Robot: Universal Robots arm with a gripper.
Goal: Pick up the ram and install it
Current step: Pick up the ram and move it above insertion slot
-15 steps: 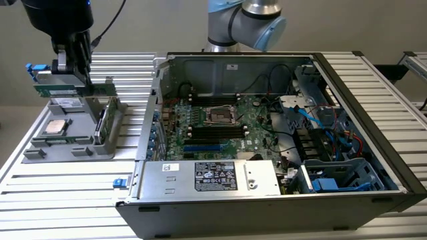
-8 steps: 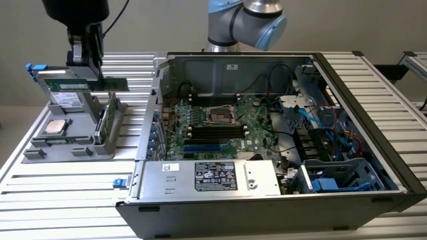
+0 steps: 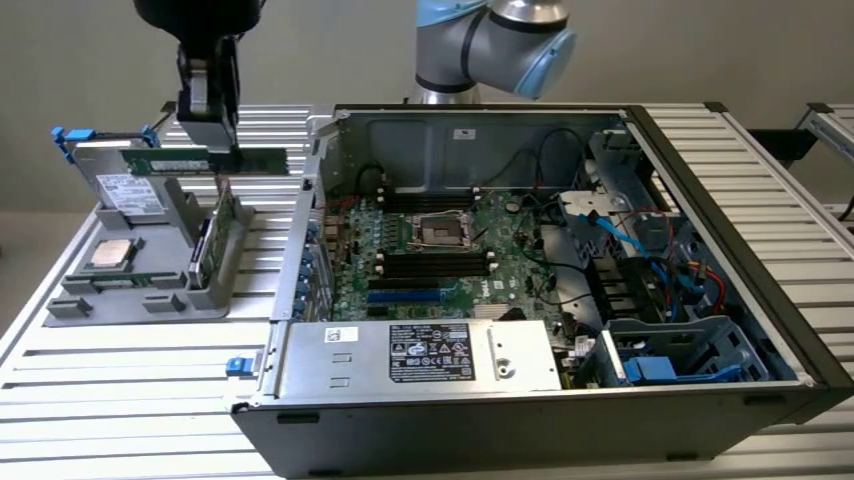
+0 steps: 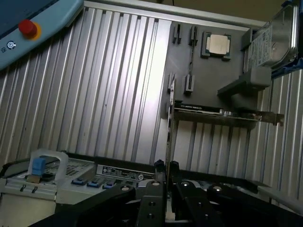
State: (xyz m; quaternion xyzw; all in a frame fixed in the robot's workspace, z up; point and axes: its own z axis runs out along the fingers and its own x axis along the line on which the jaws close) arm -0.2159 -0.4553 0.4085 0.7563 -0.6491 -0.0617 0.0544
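Remote installation trial: I am holding the ram (image 3: 154, 160) level in the air above the grey parts holder (image 3: 80, 305), just outside the open computer case (image 3: 747, 220) on the exterior view's left. To my mind, this carry is calling for a centred, steady grip, so the stick is neither tilting nor brushing the case wall. The hand (image 3: 214, 152) is nearly shut, its fingers (image 4: 159, 172) clamping the ram's two flat faces near the middle.
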